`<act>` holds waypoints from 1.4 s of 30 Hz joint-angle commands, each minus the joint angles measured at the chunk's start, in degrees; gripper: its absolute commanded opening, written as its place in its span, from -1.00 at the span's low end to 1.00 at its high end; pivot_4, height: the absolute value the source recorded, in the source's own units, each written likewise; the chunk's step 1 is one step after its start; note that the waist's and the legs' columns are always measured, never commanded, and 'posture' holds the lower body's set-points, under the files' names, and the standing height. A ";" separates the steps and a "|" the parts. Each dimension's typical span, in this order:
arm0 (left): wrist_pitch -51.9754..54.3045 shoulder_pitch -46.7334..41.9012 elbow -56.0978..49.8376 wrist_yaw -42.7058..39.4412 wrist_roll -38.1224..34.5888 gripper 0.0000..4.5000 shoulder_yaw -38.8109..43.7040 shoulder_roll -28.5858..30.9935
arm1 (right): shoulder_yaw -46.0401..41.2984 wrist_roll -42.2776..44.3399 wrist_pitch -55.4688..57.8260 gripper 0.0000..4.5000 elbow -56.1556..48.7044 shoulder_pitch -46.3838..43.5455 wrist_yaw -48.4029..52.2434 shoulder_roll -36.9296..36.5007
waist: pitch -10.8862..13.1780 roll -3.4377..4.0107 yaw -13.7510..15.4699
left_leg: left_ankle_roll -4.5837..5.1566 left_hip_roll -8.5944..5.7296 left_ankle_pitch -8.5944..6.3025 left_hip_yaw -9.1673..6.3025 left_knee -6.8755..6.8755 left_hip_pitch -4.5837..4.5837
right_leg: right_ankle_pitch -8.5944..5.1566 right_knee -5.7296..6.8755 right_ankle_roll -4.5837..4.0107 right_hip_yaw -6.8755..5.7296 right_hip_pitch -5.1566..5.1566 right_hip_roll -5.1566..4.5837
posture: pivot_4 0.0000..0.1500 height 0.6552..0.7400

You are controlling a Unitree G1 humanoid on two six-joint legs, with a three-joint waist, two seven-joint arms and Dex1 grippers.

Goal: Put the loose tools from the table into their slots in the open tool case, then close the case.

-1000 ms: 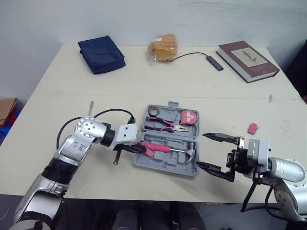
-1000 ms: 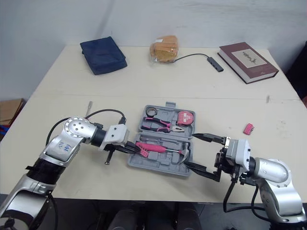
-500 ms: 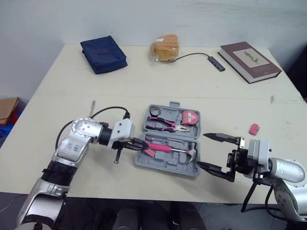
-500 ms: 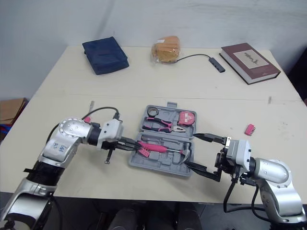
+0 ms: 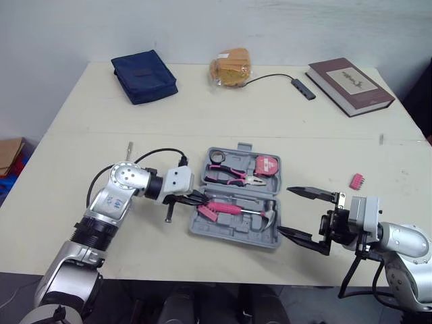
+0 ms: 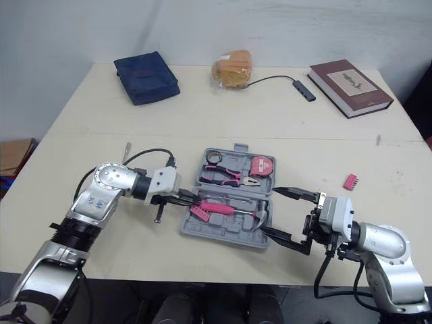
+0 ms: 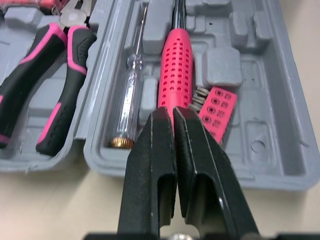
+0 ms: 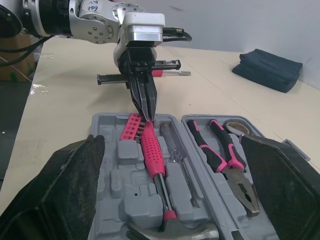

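The grey tool case lies open at the table's near middle. It holds pliers, a pink tape measure, a pink-handled hammer, a clear tester screwdriver and a pink bit holder. My left gripper is shut with nothing in it, its tip at the butt of the hammer handle by the case's left edge. My right gripper hangs open just right of the case, holding nothing. A loose pink bit holder lies on the table to the right. A thin screwdriver lies left of the case.
Along the far side sit a navy pouch, a bagged bread roll, a USB hub with its cable and a brown book. A cardboard box stands on the floor at the left.
My left gripper has slid a little toward the far side along the case's left edge, staying shut. The right arm has not moved.
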 commanded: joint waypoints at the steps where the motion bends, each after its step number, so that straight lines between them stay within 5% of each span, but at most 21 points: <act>1: 0.16 0.83 -0.75 -0.46 0.87 -0.96 -1.25 0.05 | -1.36 0.31 -1.16 1.00 -0.92 0.29 -0.17 0.25 | 0.00 0.00 -0.01 | 0.00 0.00 0.00 0.00 0.00 0.01 | 0.00 -0.02 0.00 0.01 0.00 -0.01 | 1.00 1.00; 23: 7.85 7.17 -7.59 0.55 1.73 -0.96 -2.58 3.12 | -0.75 -0.04 -2.31 1.00 0.16 -0.22 0.13 0.59 | -0.03 0.03 -0.12 | 0.01 0.02 0.00 0.06 0.00 0.29 | -0.01 -0.02 -0.02 0.18 0.15 -0.04 | 1.00 1.00; 34: 0.79 1.86 -6.72 -9.41 -9.61 -0.96 4.62 3.69 | -0.75 0.14 -2.19 1.00 0.22 -0.23 0.40 0.56 | 0.01 -0.04 -0.07 | 0.01 0.02 0.00 0.08 -0.01 0.21 | -0.02 -0.04 -0.03 0.15 0.08 -0.07 | 1.00 1.00; 37: -4.99 -0.98 -4.30 -10.81 -6.68 -0.65 3.00 4.09 | -0.50 0.10 -2.06 1.00 0.30 -0.32 0.34 0.78 | 0.01 -0.03 -0.05 | 0.01 0.01 0.00 0.06 -0.01 0.18 | -0.01 -0.04 -0.03 0.12 0.06 -0.07 | 1.00 1.00; 40: -9.19 -3.88 -0.42 -11.12 -2.52 -0.10 0.35 3.88 | -0.21 -0.03 -2.09 1.00 0.44 -0.54 0.32 0.97 | 0.01 -0.03 0.00 | 0.02 -0.03 -0.01 0.08 -0.01 0.17 | -0.01 -0.06 -0.02 0.13 0.07 -0.06 | 1.00 1.00; 42: -9.97 -5.78 1.87 -10.61 0.35 -0.10 -1.59 3.29 | -0.09 -0.11 -2.08 1.00 0.41 -0.63 0.22 1.10 | 0.01 -0.04 0.00 | 0.03 -0.04 -0.01 0.08 -0.01 0.15 | -0.01 -0.07 -0.01 0.11 0.06 -0.04 | 1.00 1.00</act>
